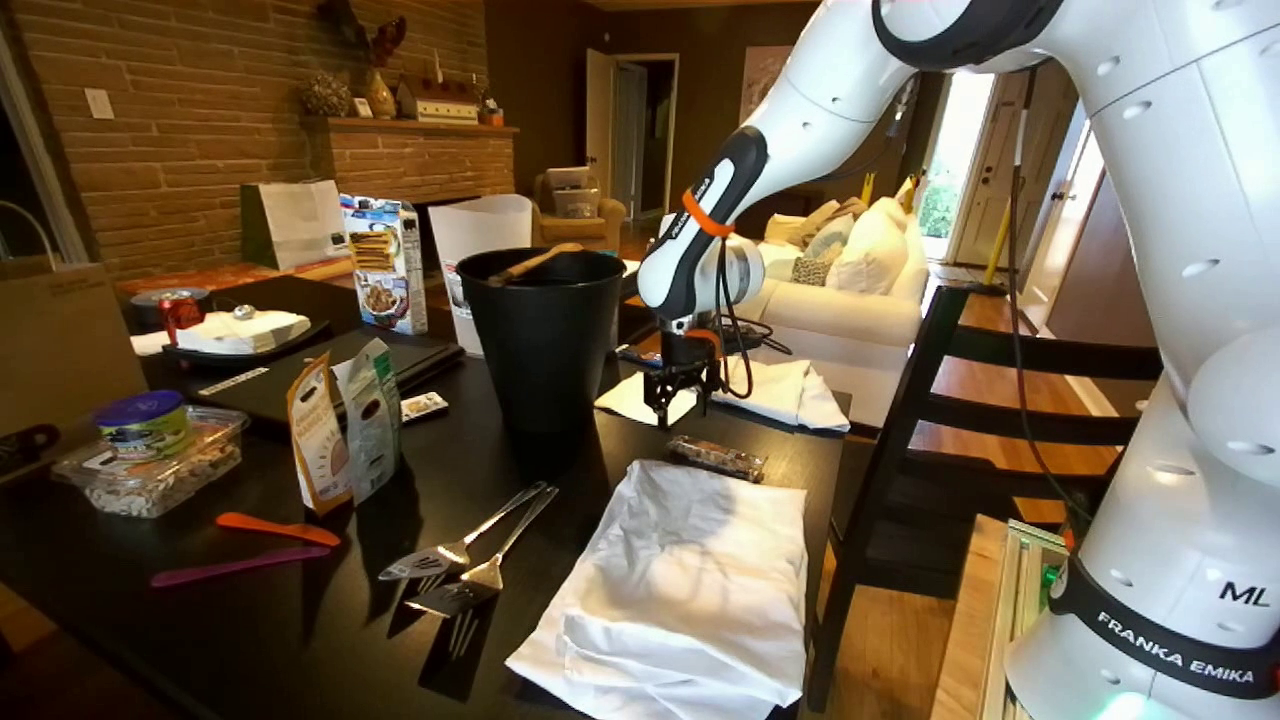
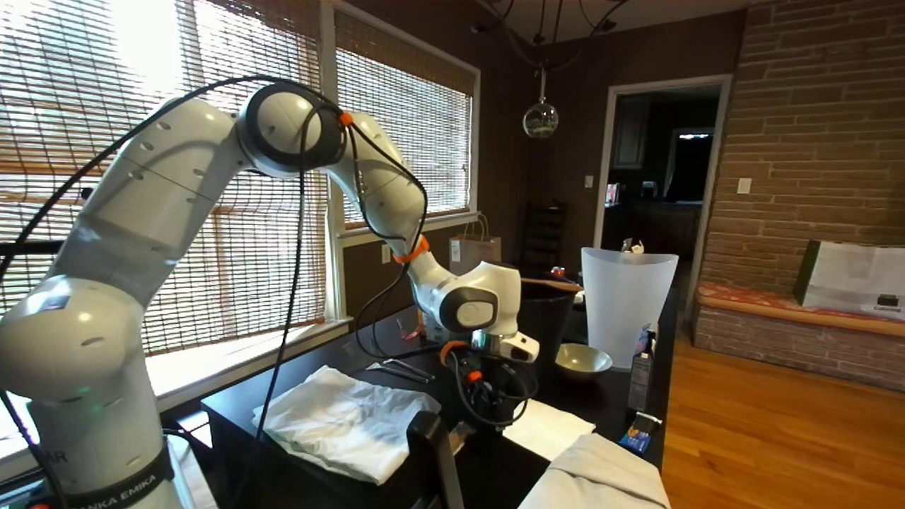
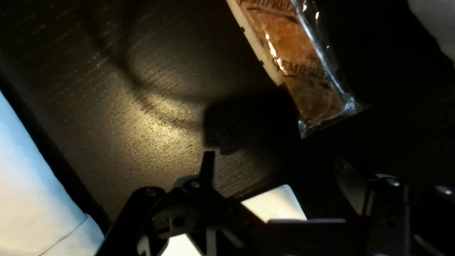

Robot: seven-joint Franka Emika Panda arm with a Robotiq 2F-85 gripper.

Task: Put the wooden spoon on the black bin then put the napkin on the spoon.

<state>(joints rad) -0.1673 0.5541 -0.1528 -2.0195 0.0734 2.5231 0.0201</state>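
- Gripper (image 1: 684,408) stood spread wide, empty.
- Done: wooden spoon (image 1: 533,263) lay across black bin (image 1: 538,350).
- Napkin (image 1: 624,397) lay unplaced at bin's four o'clock in an exterior view.

- Brick wall (image 2: 813,141), pale sofa (image 1: 850,310), wood floor (image 2: 728,424)
- Windows (image 2: 141,56), slatted blinds (image 2: 431,99), daylight behind
- Black chair (image 1: 900,430) beside the dark tabletop (image 1: 300,640)
- Dim doorway (image 2: 657,166), apparently with cabinets (image 2: 628,138) inside

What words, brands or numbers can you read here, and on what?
"FRANKA EMIKA": robot arm, black base band.
"ML": robot arm, above that band.
"SEMIFRED", repeated, ending unclear: clear food wrapper.
Too small or blurred: cereal box, standing pouches, white paper bag, round tub, arm's other lettering.
No readable numbers.
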